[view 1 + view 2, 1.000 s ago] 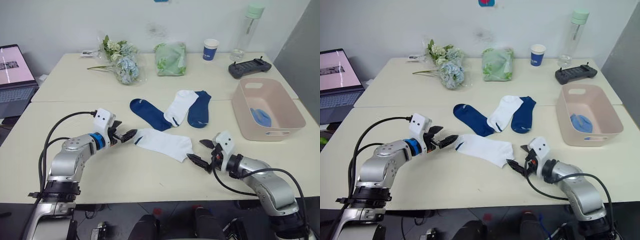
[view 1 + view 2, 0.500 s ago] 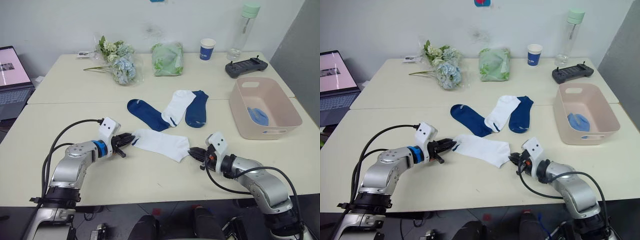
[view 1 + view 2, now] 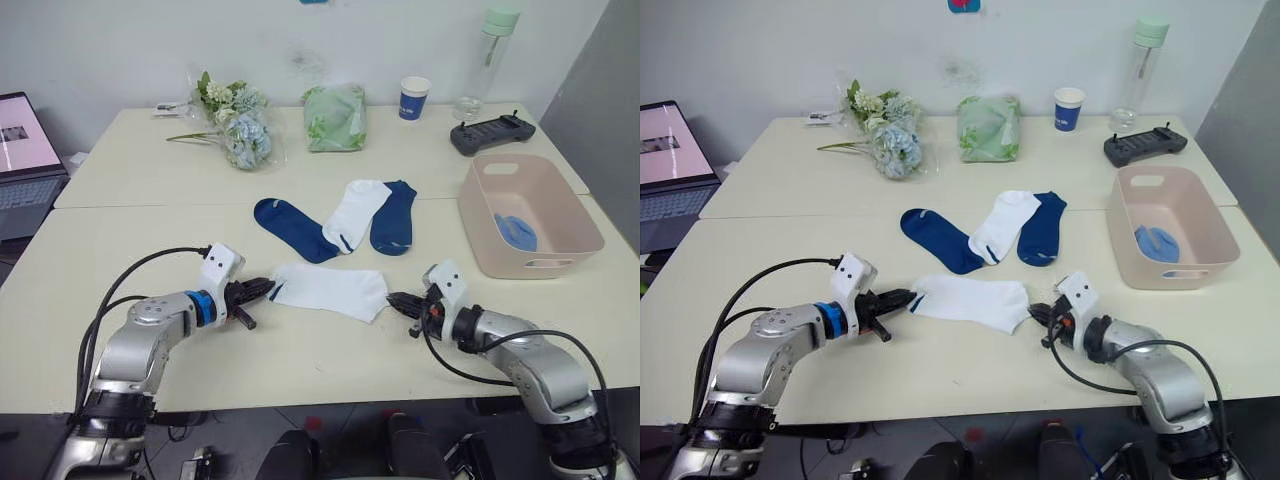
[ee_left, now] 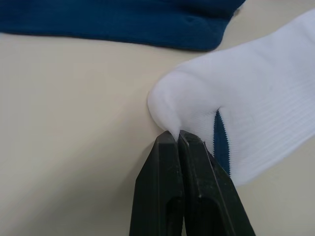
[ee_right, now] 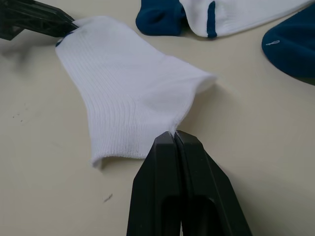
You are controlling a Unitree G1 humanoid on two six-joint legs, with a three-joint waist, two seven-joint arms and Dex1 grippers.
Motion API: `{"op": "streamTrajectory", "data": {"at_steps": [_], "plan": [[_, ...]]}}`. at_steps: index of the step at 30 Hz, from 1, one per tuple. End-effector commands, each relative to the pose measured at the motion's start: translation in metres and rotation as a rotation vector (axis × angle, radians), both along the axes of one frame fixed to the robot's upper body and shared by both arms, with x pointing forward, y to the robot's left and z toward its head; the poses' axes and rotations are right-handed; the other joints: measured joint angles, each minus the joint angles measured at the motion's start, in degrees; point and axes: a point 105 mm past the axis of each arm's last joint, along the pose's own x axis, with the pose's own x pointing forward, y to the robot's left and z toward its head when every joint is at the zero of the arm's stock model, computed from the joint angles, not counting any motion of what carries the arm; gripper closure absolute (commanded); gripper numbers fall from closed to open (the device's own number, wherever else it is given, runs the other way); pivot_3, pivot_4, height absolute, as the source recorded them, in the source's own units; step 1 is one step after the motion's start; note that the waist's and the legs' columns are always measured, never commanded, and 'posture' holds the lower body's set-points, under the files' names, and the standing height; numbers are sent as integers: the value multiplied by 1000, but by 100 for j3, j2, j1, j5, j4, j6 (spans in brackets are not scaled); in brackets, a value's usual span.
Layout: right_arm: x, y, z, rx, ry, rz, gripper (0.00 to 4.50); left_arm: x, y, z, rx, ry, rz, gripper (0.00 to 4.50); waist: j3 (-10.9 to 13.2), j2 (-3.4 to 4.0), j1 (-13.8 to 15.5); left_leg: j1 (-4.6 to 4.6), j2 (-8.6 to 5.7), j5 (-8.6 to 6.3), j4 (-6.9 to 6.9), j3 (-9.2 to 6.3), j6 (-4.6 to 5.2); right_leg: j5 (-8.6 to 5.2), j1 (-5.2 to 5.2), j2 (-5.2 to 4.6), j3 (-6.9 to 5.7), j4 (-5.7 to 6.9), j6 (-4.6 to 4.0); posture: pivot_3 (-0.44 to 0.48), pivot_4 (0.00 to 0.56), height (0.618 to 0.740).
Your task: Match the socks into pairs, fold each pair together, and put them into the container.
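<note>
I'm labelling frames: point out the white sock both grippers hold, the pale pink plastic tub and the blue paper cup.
White sock (image 3: pixel 330 291), left eye view, mid-body.
Pale pink plastic tub (image 3: pixel 555 262), left eye view, near wall.
Blue paper cup (image 3: pixel 1070 113), right eye view, side wall.

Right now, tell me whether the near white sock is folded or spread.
Spread: the white sock lies flat, pinched at opposite ends by the left end effector and right end effector.

Office or lab room around me, pale work tables pushed together, open laptop far off my left pincer, handheld controller, water bottle, paper cup, plain white wall beyond.
</note>
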Motion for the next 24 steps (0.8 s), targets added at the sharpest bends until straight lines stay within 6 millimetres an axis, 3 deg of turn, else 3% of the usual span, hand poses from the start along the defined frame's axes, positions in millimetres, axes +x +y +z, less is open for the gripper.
{"op": "streamTrajectory", "data": {"at_steps": [1, 5, 11, 17, 24], "plan": [[-6, -10, 16, -5, -29, 47, 4500, -24, -23, 9, -61, 13, -77, 4486, 0, 0, 2, 1, 2, -1, 0, 0, 2, -1, 1, -2, 1, 0, 1, 0, 150, 740], [-8, -24, 16, -46, -4, 71, 4500, -38, -29, 6, -51, 31, -59, 4486, 0, 0, 7, 3, 1, -1, 0, 0, 3, 0, 4, 0, -1, 4, 1, 0, 150, 740], [-13, -36, 14, -78, 21, 92, 4500, -42, -25, 2, -37, 42, 4, 4486, 0, -1, 21, 4, -1, -2, 0, 4, 4, -1, 6, 1, 0, 1, 1, 0, 150, 740], [-22, -44, 8, -79, 54, 98, 4500, -48, -32, -6, -49, 67, -5, 4486, 0, -1, 36, 4, -1, -2, 0, 4, 4, -1, 8, 1, 0, -1, 1, 0, 150, 740], [-19, -48, 1, -74, 54, 72, 4500, -55, -39, -15, -25, 82, -21, 4486, 0, -1, 36, 6, -1, -2, 0, 6, 4, -1, 8, 1, 1, -1, 1, 0, 150, 740]]}}
